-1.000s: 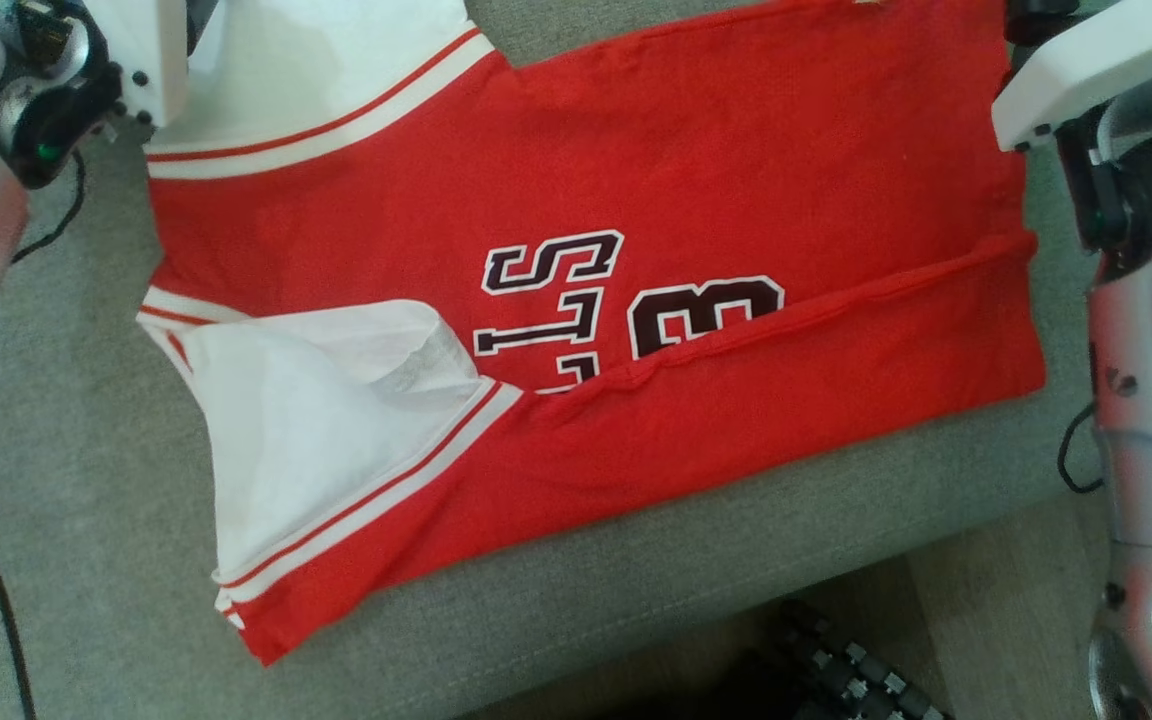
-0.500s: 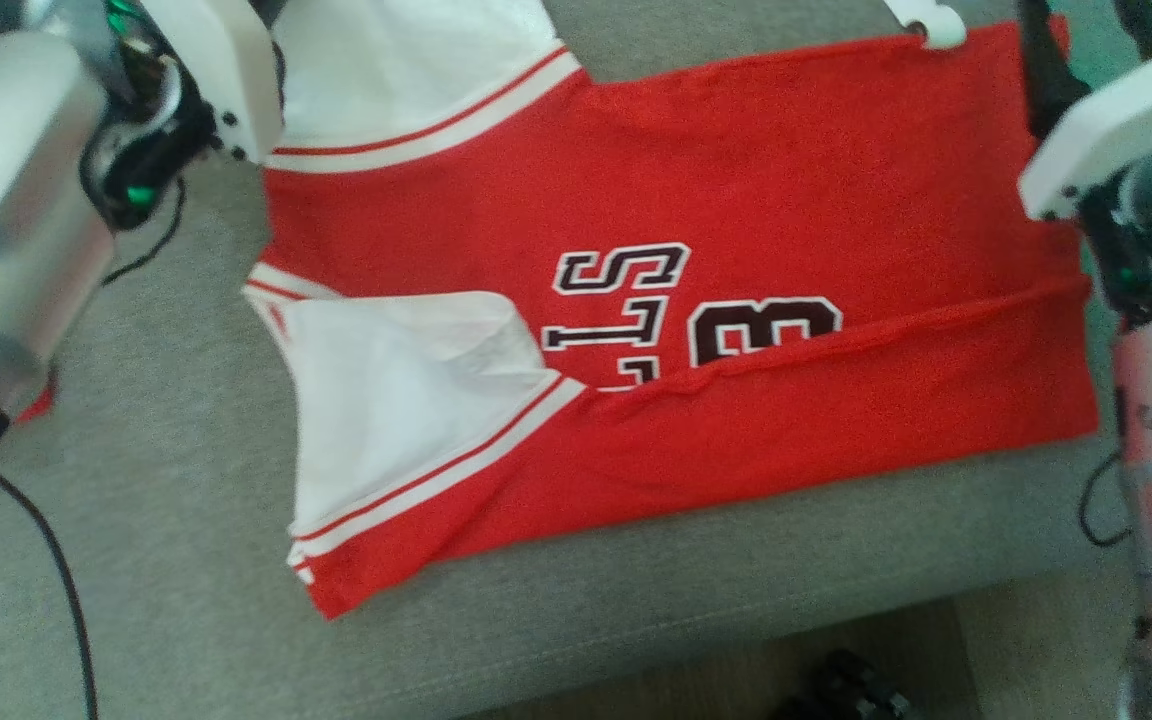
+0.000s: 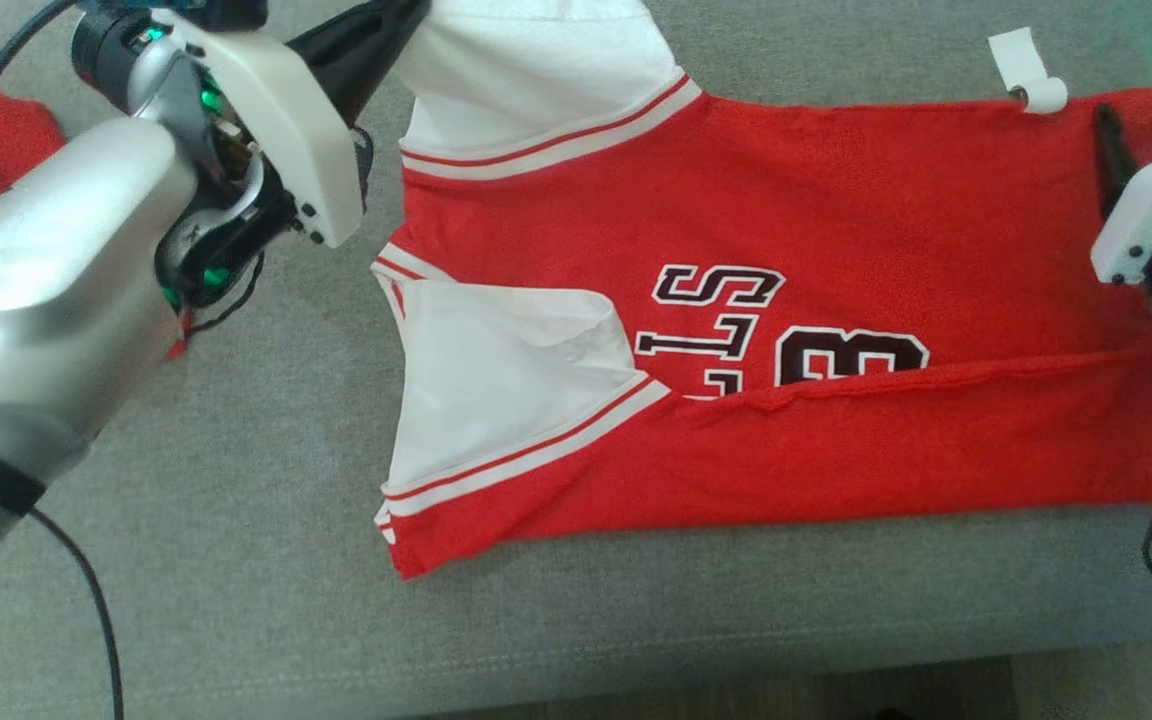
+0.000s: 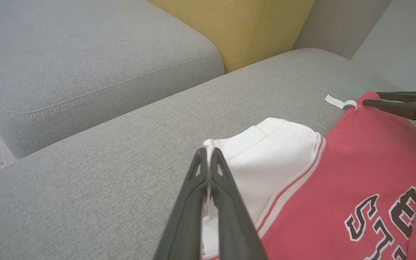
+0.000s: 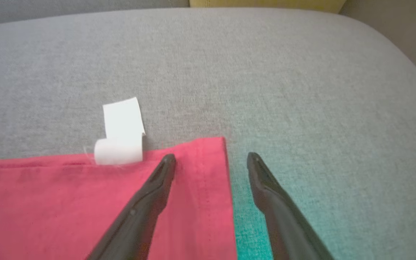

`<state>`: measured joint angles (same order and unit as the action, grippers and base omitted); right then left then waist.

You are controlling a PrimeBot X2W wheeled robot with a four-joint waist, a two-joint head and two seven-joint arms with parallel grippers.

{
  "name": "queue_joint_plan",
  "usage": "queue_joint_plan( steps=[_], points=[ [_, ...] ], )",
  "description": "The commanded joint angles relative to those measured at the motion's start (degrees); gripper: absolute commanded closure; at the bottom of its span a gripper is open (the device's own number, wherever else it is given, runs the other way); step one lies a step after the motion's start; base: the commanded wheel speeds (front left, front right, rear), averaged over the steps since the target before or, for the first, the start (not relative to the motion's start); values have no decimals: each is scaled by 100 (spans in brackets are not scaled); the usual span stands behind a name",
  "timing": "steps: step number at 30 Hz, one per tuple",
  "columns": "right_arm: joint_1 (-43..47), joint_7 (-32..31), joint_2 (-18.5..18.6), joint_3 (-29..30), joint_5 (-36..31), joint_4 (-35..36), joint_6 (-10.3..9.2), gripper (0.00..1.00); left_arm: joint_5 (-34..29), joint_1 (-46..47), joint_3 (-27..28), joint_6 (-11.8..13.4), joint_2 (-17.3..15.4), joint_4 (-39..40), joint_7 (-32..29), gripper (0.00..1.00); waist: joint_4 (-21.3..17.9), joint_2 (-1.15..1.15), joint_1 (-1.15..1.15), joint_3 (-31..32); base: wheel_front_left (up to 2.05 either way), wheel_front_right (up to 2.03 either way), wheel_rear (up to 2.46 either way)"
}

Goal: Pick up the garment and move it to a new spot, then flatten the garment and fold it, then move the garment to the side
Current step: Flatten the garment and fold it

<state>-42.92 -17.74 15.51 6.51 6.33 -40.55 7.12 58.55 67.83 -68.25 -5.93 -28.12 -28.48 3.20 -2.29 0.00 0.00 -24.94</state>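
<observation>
Risked skewing the jersey (image 3: 836, 230), spread half-folded on the sofa (image 3: 636, 620): pinched its far white sleeve in the closed left claw (image 4: 208, 154), yet kept the right claw (image 5: 211, 159) open astride its far hem corner by the tag (image 5: 119, 141), holding nothing. Could have dragged one side alone. Found its fold unchanged from a second earlier; shifted the camera and both arms.
</observation>
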Motion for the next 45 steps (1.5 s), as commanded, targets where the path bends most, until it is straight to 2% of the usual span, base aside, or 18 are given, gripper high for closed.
queue_joint_plan(
  steps=[1,9,15,16,17,23,31,38,45],
  points=[
    [-128,3,121,-6,-68,110,36,0,-63,182,190,49,-233,136,39,100,11,0,0,-24,0,0,0],
    [-432,163,92,99,-366,-359,36,0,-84,167,185,212,-360,514,-21,100,25,0,0,-120,0,0,0],
    [-614,191,70,-58,-435,-660,36,0,-69,162,185,275,-394,635,-54,100,38,0,0,-181,0,0,0],
    [-636,162,68,-115,-417,-720,36,26,-67,164,189,289,-396,637,-55,100,40,0,0,-187,0,0,0],
    [-656,140,66,-167,-382,-776,36,100,-70,164,192,309,-400,628,-51,100,41,0,0,-189,0,0,0],
    [-772,285,73,-271,-109,-854,36,100,-94,138,198,370,-441,514,9,100,25,0,0,-158,0,0,0],
    [-1087,963,157,-320,27,-747,36,100,-147,303,412,548,-489,227,336,100,3,0,0,-169,0,0,0],
    [-1488,1431,128,-294,21,-825,36,100,-252,603,589,638,-350,-142,694,100,5,0,0,-268,0,0,0],
    [-1948,1929,5,-163,-1,-1074,36,100,-368,896,731,622,-83,-585,980,100,0,0,0,-355,0,0,0]
  ],
)
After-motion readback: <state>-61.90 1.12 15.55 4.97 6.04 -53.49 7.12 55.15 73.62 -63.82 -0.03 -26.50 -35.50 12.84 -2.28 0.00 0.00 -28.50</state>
